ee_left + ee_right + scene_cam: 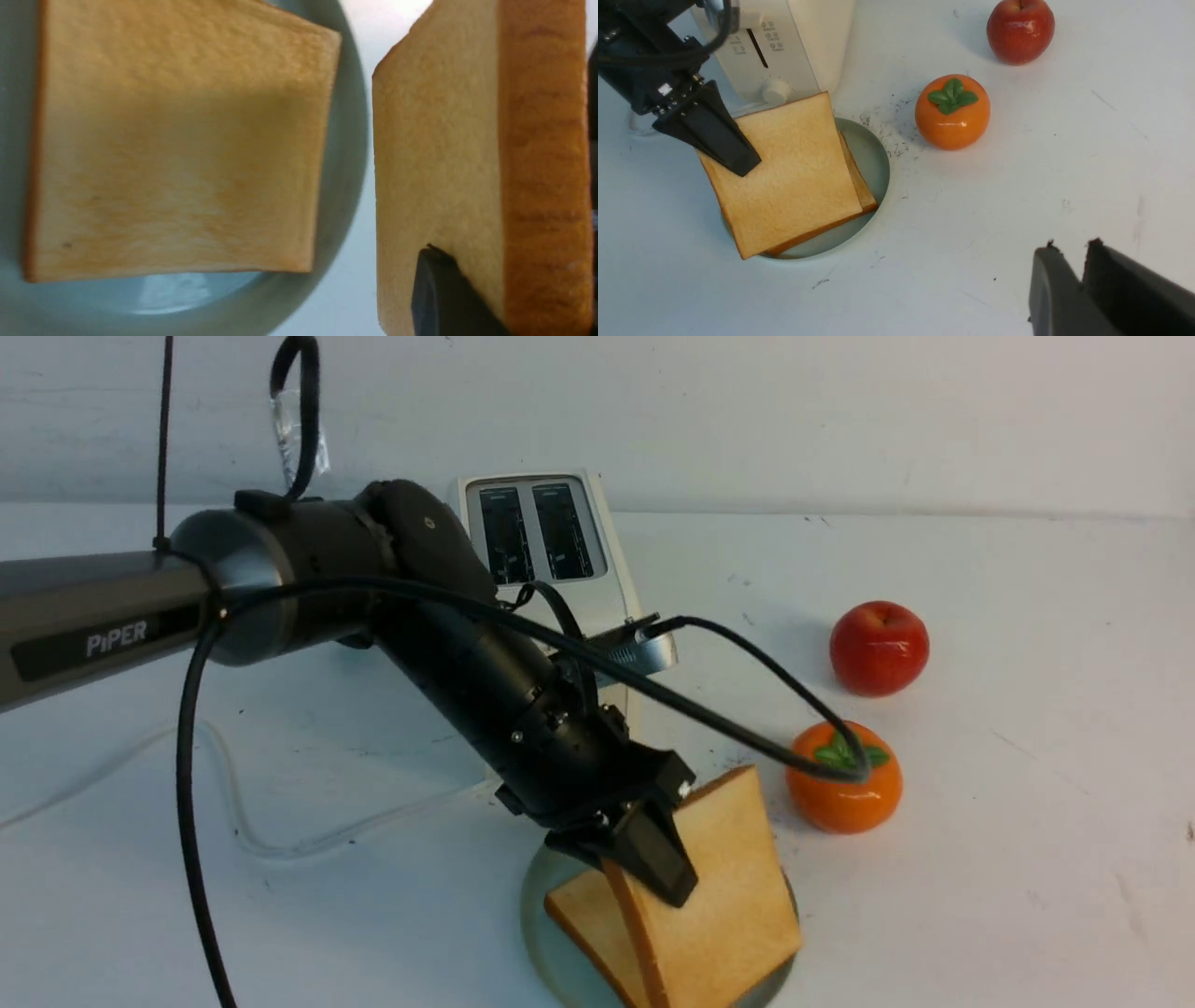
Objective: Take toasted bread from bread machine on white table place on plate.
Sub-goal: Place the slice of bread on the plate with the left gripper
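One slice of toasted bread (pixel 177 140) lies flat on the plate (pixel 348 186); the left end effector (pixel 680 885) clamps the second slice (pixel 738 859), tilted on edge above it. The right end effector (pixel 1071 248) hangs over the desk (pixel 1017 210), slightly parted, empty.

Tally from where I stand: toasted bread, two, a tilted slice (pixel 738 877) and a flat slice (pixel 583 919), lower centre of frame; bread machine (pixel 611 579), one, with two slots (pixel 505 535); plate (pixel 537 924), one; round fruits, right of frame, two: one red apple (pixel 878 647), one orange fruit (pixel 845 798); pincers, one: left pincer (pixel 684 891); tabletop (pixel 1027 821), one.
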Controlling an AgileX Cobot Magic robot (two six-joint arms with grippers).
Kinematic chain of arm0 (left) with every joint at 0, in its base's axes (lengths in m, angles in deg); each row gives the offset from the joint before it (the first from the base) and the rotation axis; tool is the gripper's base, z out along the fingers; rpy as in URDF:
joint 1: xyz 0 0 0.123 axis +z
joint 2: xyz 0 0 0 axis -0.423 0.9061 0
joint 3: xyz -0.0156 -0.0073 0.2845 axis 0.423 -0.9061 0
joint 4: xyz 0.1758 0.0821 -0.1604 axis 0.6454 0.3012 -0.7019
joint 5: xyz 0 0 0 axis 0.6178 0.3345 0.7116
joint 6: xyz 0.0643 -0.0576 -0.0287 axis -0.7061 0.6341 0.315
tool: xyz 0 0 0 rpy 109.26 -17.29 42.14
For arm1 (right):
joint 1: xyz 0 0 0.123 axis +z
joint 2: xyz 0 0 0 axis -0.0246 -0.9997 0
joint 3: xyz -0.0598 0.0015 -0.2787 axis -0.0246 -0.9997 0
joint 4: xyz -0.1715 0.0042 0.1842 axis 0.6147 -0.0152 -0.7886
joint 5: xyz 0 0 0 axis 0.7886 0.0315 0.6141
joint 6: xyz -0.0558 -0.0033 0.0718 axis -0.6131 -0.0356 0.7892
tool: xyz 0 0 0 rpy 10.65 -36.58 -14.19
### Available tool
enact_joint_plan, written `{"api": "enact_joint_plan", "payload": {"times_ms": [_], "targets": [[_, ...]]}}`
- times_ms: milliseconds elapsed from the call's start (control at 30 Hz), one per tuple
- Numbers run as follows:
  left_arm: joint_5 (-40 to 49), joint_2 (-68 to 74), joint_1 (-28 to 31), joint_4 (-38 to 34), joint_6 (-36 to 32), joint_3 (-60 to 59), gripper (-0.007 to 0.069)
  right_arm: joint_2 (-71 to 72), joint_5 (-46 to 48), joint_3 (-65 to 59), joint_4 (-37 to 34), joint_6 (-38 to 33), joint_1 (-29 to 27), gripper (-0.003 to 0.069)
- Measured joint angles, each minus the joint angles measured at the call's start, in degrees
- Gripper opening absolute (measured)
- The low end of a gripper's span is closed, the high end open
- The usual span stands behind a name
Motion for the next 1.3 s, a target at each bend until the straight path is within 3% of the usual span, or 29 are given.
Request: {"api": "enact_joint_plan", "payload": {"times_ms": [600, 933, 1100, 1300], "targets": [[-6.45, 1.64, 0.00, 3.33, 0.00, 0.15, 0.0132, 0.00, 0.57, 0.00, -0.54, 0.00, 0.00, 0.0117], [-8.50, 1.95, 0.00, 7.51, 0.00, 0.17, 0.0391, 0.00, 0.62, 0.00, -0.54, 0.00, 0.00, 0.0126], [-10.81, 1.95, -0.17, 11.22, 1.10, 0.36, 0.0452, 0.00, 0.62, 0.00, -0.54, 0.00, 0.00, 0.0127], [-12.52, 2.00, -0.18, 21.55, 9.29, 3.62, 0.0461, 0.00, 0.62, 0.00, -0.59, 0.00, 0.00, 0.0134]]}}
